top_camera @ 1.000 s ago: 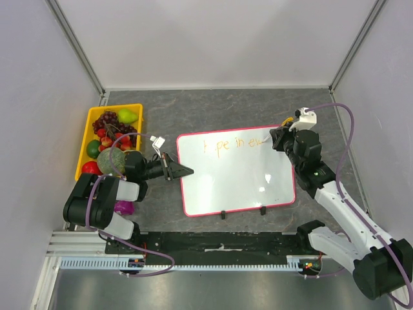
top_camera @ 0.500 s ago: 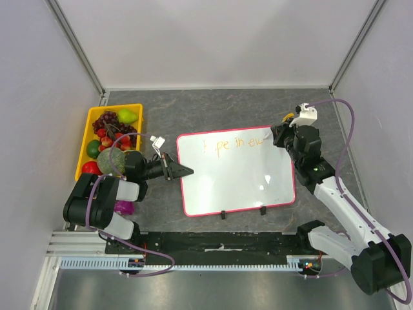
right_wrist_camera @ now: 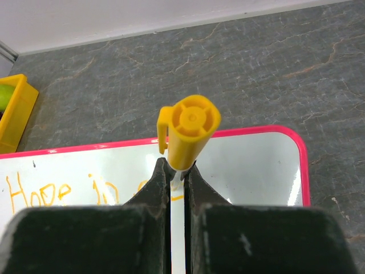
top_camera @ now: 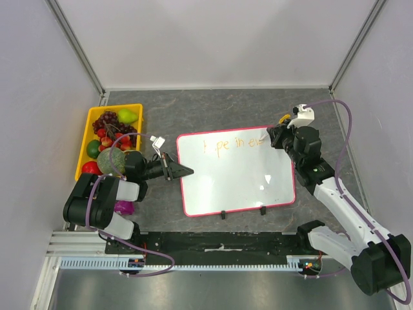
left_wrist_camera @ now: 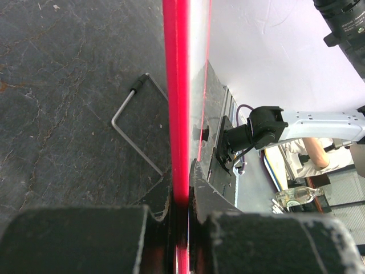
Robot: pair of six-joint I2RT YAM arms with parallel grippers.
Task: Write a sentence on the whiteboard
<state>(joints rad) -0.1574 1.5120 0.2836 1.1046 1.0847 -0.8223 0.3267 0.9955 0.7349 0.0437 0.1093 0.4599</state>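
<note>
**Two Arms in Black and White, Strung with Purple Cable**

The left arm (top_camera: 103,201) is built from bulky black joint housings with rounded white shells between them. The right arm (top_camera: 345,213) has the same make: a long white link set between black joints. A thin purple cable (top_camera: 352,126) runs along each arm. A small white camera block (top_camera: 304,117) sits at the right wrist. The left pincer (top_camera: 187,171) and the right pincer (top_camera: 270,138) are black, and their tapered fingers (right_wrist_camera: 153,197) have a matte, grainy surface.

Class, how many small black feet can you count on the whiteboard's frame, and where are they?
2. Both sit on the whiteboard's near long edge: left foot just left of the middle, right foot further right. None looks hidden.
</note>
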